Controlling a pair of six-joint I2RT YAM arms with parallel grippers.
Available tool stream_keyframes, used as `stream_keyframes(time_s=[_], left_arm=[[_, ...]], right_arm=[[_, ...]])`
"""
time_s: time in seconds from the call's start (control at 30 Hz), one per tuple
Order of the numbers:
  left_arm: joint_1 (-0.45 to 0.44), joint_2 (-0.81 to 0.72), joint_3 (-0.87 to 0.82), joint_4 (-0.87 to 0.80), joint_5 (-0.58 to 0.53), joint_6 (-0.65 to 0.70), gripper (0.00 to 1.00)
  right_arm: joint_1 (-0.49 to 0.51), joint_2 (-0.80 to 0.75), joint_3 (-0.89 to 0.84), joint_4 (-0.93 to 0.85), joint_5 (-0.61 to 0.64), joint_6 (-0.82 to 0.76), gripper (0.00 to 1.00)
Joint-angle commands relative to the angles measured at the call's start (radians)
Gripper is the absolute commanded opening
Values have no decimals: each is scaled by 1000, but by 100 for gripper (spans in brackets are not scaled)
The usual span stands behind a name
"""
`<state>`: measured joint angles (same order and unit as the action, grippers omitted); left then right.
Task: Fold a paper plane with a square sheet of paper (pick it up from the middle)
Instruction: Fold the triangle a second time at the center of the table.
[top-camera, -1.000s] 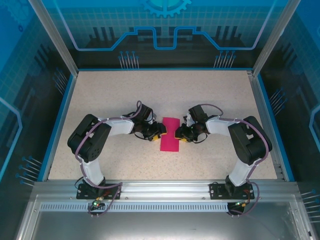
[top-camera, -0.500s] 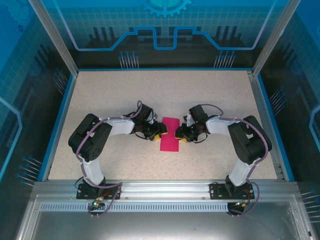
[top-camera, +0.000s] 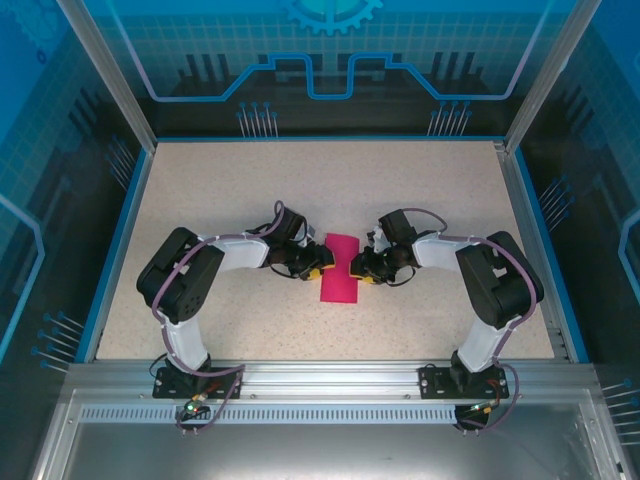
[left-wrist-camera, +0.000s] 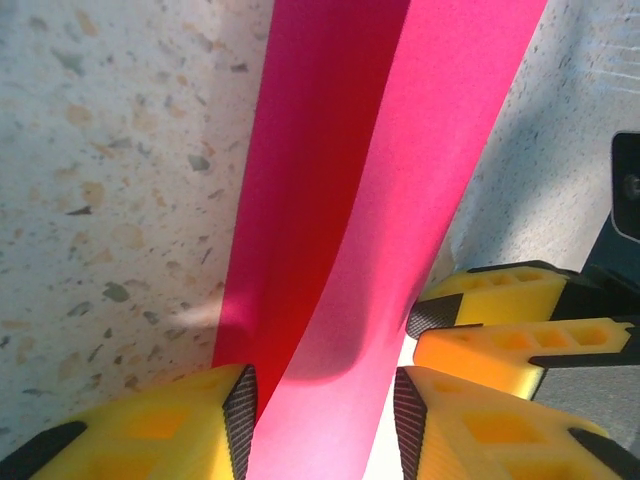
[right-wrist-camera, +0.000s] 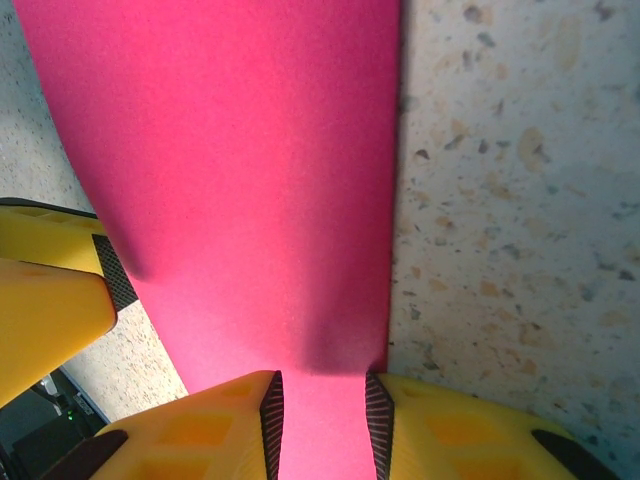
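Observation:
The magenta-pink sheet of paper (top-camera: 340, 268) lies mid-table, folded to a narrow rectangle. My left gripper (top-camera: 322, 266) is at its left long edge and my right gripper (top-camera: 358, 268) at its right long edge, facing each other. In the left wrist view the paper (left-wrist-camera: 380, 200) shows a darker lower layer and a lighter upper layer lifted off it, running between the open jaws of my left gripper (left-wrist-camera: 322, 400). In the right wrist view the paper (right-wrist-camera: 250, 150) passes between the open jaws of my right gripper (right-wrist-camera: 323, 400), with no gap on either side.
Speckled beige table (top-camera: 220, 190) with a blue rim (top-camera: 120, 240) and transparent walls around it. The other arm's yellow fingers (left-wrist-camera: 500, 300) sit close across the paper, and likewise the left arm's fingers (right-wrist-camera: 50, 300) in the right wrist view.
The left gripper's jaws have narrowed slightly around the paper. Arms and paper stay in almost the same place.

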<state>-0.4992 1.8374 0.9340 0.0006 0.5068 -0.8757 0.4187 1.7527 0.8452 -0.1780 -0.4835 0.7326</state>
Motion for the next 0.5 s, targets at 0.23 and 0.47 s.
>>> stream_keyframes(time_s=[0.23, 0.47], left_arm=[[33, 11, 5, 135, 71, -57, 46], [34, 20, 6, 111, 80, -58, 43]], right_arm=[[-9, 3, -19, 9, 7, -12, 32], [-9, -26, -19, 20, -5, -11, 33]])
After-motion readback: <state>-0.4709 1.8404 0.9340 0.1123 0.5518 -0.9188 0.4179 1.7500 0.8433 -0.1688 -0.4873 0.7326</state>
